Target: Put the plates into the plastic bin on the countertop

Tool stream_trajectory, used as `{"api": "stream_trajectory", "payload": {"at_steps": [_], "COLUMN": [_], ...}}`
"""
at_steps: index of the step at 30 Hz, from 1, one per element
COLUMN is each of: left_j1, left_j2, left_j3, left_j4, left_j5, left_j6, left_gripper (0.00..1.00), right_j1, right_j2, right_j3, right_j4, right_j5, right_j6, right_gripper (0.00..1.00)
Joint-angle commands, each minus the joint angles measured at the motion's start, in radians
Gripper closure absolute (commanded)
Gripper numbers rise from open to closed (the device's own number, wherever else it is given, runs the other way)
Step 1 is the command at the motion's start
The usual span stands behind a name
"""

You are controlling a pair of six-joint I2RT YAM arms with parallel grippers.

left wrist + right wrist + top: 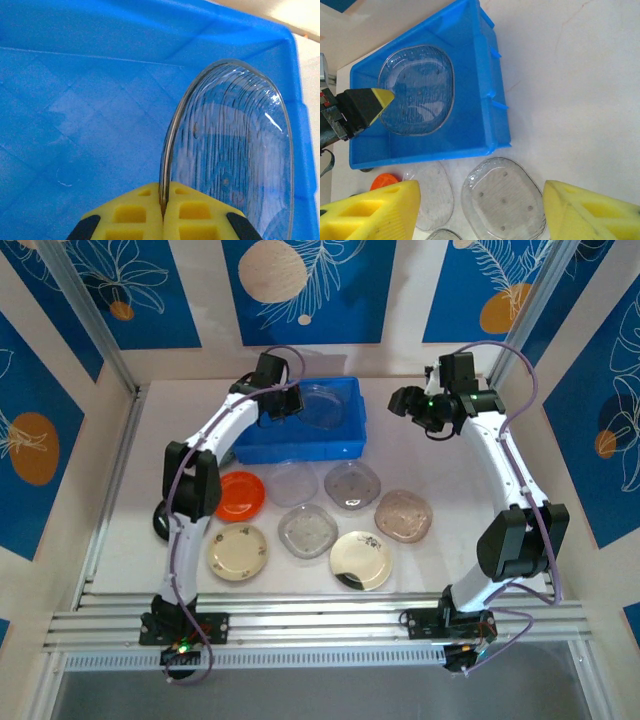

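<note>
My left claw (163,212) clamps a clear plate (230,150) by its rim inside the plastic bin (75,75); the plate possibly rests on the bin's floor. My right claw (480,200) gapes above a smoky plate (502,200), which is partly cut off.

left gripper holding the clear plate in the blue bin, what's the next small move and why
Probably open the left gripper: it is shut on the rim of the clear round plate, which is already within the walls of the bright blue plastic bin.

Left pincer (162,205) pinched shut, right pincer (481,197) spread wide.
</note>
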Motion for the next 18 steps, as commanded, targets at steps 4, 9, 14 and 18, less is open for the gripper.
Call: {"api": "stream_trajectory", "payload": {"at_steps": [4, 9, 14, 18], "left_j1": [0.001, -0.010, -0.016, -0.021], "left_j2": [0.083, 0.153, 0.192, 0.217], "left_j3": [0.061, 0.127, 0.136, 0.135], "left_j4": [0.095, 0.101, 0.124, 0.145], "left_j5": [0.025, 0.017, 0.005, 0.006], "left_j6": [-0.085, -0.110, -0.131, -0.149], "left_gripper": [1.00, 1.00, 1.00, 1.00], "right_j1": [-0.005, -0.005, -0.008, -0.008], "right_j2": [0.006, 0.021, 0.021, 0.017], "right_j3": [-0.034, -0.045, -0.049, -0.063], "right_j4": [0.046, 0.050, 0.045, 0.050], "right_j5": [-0.032, -0.034, -0.033, -0.045], "right_j6": [0.032, 0.034, 0.031, 0.031], "right_gripper": [0.35, 0.35, 0.35, 0.35]}}
